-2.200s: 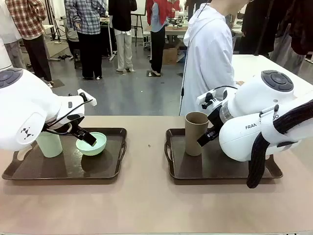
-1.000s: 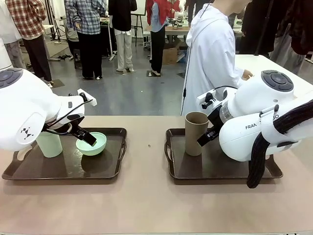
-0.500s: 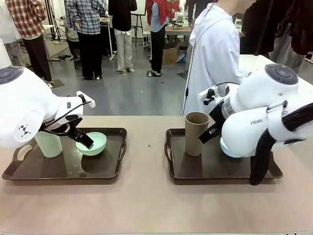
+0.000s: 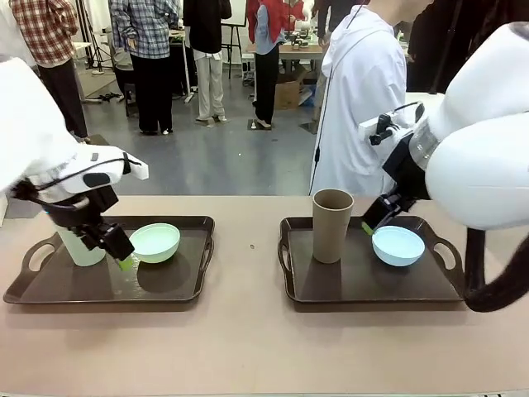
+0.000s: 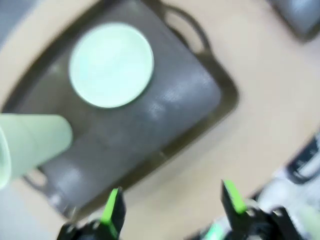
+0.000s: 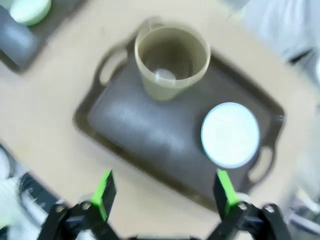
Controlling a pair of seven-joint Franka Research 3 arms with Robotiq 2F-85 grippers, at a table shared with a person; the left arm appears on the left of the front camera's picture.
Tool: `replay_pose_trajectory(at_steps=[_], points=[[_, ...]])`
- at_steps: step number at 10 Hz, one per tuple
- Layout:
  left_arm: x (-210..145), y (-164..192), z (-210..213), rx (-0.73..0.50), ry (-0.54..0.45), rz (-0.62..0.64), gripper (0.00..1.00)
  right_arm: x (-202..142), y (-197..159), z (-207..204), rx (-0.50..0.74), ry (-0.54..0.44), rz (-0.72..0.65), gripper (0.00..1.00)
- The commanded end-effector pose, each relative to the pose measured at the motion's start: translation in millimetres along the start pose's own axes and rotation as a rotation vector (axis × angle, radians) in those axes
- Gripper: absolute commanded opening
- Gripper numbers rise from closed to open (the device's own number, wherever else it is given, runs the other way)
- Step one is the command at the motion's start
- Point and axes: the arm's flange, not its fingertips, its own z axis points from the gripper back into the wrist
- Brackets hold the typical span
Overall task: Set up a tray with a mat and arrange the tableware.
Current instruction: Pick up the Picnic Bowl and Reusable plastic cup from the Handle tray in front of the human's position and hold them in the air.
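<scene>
The left tray (image 4: 204,248) carries a dark grey mat (image 4: 91,281), a pale green cup (image 4: 76,247) and a pale green bowl (image 4: 154,242). My left gripper (image 4: 121,251) hangs open just left of that bowl, touching nothing; from the wrist, its open fingers (image 5: 172,202) are below the bowl (image 5: 111,65) and cup (image 5: 30,147) in the picture. The right tray (image 4: 285,256), also with a mat (image 4: 364,279), carries a brown cup (image 4: 332,225) and a light blue bowl (image 4: 397,246). My right gripper (image 4: 374,220) is open and raised between them, over the cup (image 6: 172,57) and bowl (image 6: 230,134).
A person in a white coat (image 4: 359,99) stands at the far side behind the right tray. Bare table (image 4: 248,347) lies between the trays and along the near edge. Other people stand far back in the room.
Both arms have lifted up and back from their trays. The left gripper has drawn away from the green bowl, and the right arm's rise has uncovered the light blue bowl.
</scene>
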Motion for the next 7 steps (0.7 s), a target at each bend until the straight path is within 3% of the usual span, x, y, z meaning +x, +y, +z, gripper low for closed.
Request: replay_pose_trajectory(at_steps=[1, 3, 4, 6, 7], points=[[-74, -14, 1, -0.042, 0.015, 0.063, 1.00, -128, 23, -29, 0.019, 0.108, -0.103, 1.00], [-82, -3, 0, -0.040, -0.036, 0.141, 1.00, -153, 25, -55, 0.082, 0.223, -0.177, 1.00], [-20, -6, 29, -0.040, 0.019, 0.036, 1.00, -23, 2, 7, 0.025, 0.137, -0.084, 1.00], [-20, -6, 29, -0.040, 0.019, 0.036, 1.00, -23, 2, 7, 0.025, 0.137, -0.084, 1.00], [-20, -6, 29, -0.040, 0.019, 0.036, 1.00, -29, 3, 6, 0.041, 0.187, -0.113, 1.00]])
